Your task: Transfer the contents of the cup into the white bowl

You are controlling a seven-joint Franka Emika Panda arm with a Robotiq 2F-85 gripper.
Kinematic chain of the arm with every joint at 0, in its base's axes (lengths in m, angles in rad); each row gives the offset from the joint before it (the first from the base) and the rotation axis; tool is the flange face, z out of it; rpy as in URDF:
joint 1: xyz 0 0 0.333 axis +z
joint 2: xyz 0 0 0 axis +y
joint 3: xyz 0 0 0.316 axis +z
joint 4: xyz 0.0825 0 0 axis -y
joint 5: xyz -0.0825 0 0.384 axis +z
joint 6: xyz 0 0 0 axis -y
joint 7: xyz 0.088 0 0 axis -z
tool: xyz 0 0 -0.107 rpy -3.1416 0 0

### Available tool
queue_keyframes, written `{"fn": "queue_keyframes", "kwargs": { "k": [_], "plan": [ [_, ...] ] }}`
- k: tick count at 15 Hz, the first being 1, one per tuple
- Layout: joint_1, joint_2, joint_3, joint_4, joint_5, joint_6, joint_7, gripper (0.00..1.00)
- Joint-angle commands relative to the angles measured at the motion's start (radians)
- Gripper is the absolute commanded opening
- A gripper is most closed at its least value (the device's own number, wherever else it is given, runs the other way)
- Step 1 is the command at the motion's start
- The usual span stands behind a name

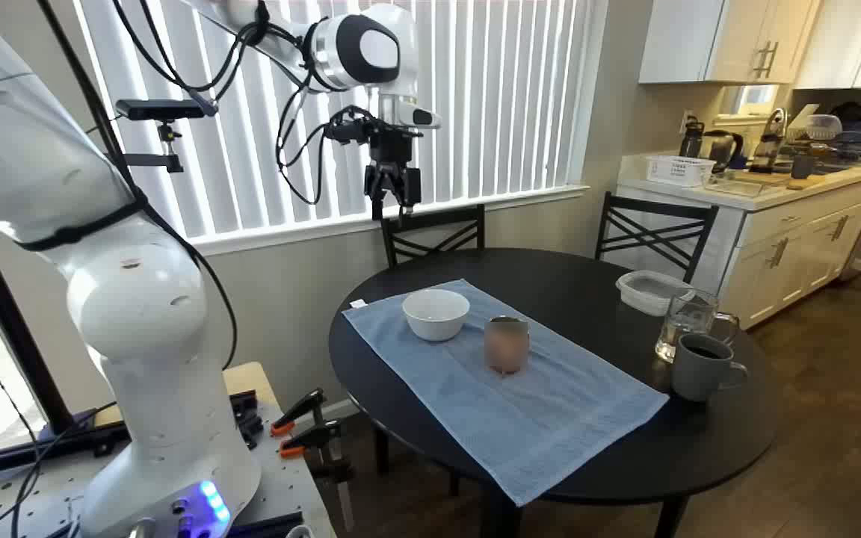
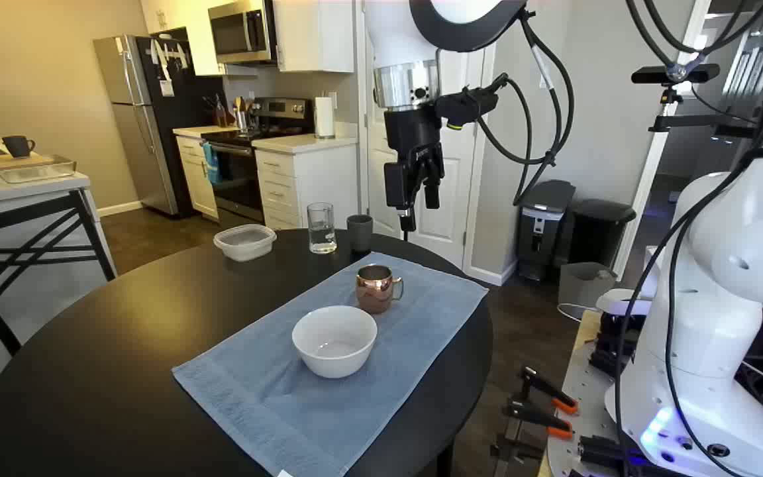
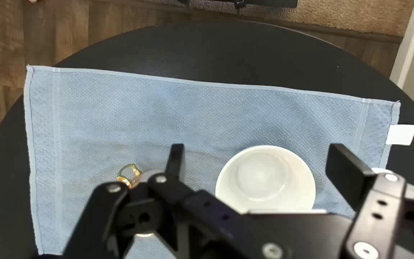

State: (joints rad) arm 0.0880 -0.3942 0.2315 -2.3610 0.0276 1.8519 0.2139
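Note:
The cup, a shiny copper mug with a handle (image 2: 375,295), stands upright on the blue towel; an exterior view shows it again as a blurred cup (image 1: 507,347). Its contents cannot be made out. Close beside it sits the white bowl (image 2: 334,351), with nothing visible inside; in the wrist view the bowl (image 3: 264,176) lies below and between the fingers. My gripper (image 1: 393,205) hangs high above the table, pointing down. Its jaws stand wide apart in the wrist view, gripping nothing. There a finger linkage hides most of the cup, leaving the cup's handle (image 3: 129,172) in sight.
The blue towel (image 1: 550,418) covers part of the round black table (image 2: 123,371). Along the far side of the cup stand a clear plastic container (image 1: 651,291), a glass mug of clear liquid (image 1: 688,321) and a grey mug (image 1: 699,373). Black chairs (image 1: 655,232) border the table.

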Motion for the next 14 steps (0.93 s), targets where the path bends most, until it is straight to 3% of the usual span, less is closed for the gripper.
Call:
{"fn": "queue_keyframes", "kwargs": {
  "k": [1, 9, 11, 14],
  "plan": [
    [0.017, 0.002, -0.015, 0.002, -0.006, -0.002, 0.005, 1.0],
    [0.017, 0.002, -0.015, 0.002, -0.006, -0.002, 0.005, 1.0],
    [0.037, -0.024, -0.034, -0.027, 0.026, 0.021, -0.057, 1.0],
    [0.072, -0.088, -0.087, -0.137, 0.033, 0.087, -0.255, 1.0]
  ]
}}
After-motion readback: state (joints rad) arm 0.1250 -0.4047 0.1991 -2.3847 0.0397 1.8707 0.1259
